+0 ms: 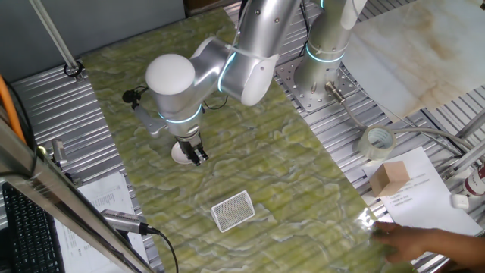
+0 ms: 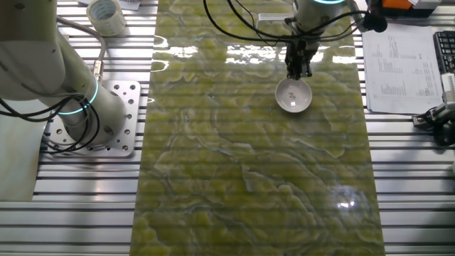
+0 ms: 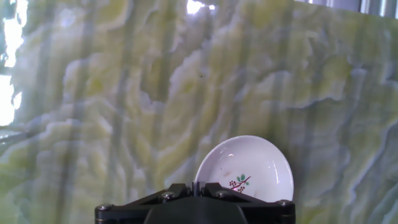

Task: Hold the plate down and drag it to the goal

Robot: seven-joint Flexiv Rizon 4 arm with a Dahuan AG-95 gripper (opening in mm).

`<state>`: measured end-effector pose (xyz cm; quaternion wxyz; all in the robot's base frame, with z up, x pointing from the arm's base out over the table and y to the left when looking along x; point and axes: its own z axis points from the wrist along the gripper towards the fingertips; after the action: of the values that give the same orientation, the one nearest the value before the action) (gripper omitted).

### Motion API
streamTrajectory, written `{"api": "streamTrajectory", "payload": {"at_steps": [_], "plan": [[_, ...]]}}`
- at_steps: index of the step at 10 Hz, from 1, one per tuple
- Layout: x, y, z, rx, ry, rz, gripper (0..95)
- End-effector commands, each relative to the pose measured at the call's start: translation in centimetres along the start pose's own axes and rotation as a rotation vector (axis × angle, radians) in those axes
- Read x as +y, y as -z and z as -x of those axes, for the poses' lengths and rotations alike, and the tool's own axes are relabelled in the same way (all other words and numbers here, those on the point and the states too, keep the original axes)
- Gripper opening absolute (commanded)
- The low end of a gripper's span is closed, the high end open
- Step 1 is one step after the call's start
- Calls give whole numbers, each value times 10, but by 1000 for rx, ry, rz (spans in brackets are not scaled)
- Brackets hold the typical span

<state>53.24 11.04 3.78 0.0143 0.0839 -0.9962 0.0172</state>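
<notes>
1. A silver robot arm's black two-finger gripper (image 1: 198, 155) stands over the near part of a small round white ceramic plate (image 2: 293, 95); the fingers (image 2: 298, 62) look pressed together with nothing between them, which suits pushing down with the tips rather than pinching

2. Whether the tips already touch the plate cannot be told; the hand view shows the plate (image 3: 245, 170) just beyond the gripper body, lying flat and face up on the green marbled stone tabletop (image 2: 249, 178)

3. Being round, the plate has no long axis; only the small red-and-green sprig painted near its centre gives it a direction, slanting up to the right in the hand view

4. Well apart from the plate, across open stone, lies the goal, a small white rounded-corner rectangular tile with a fine mesh pattern (image 1: 233, 210), its long axis set about parallel to the slab's short edges in one fixed view

5. By the look of it, the drag has not begun, and the press must hold if the plate is not to slip out from under the tips

6. Farther off, on the ribbed metal bench, sit a clear tape roll (image 1: 377, 142), a small cardboard box (image 1: 393, 177) and printed white paper sheets (image 2: 398, 67)
</notes>
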Motion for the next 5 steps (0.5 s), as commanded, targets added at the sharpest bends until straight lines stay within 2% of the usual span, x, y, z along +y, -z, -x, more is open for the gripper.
{"api": "streamTrajectory", "payload": {"at_steps": [1, 5], "plan": [[8, -1, 5, -3, -19, 17, 0], [37, 11, 15, 10, -63, 33, 0]]}}
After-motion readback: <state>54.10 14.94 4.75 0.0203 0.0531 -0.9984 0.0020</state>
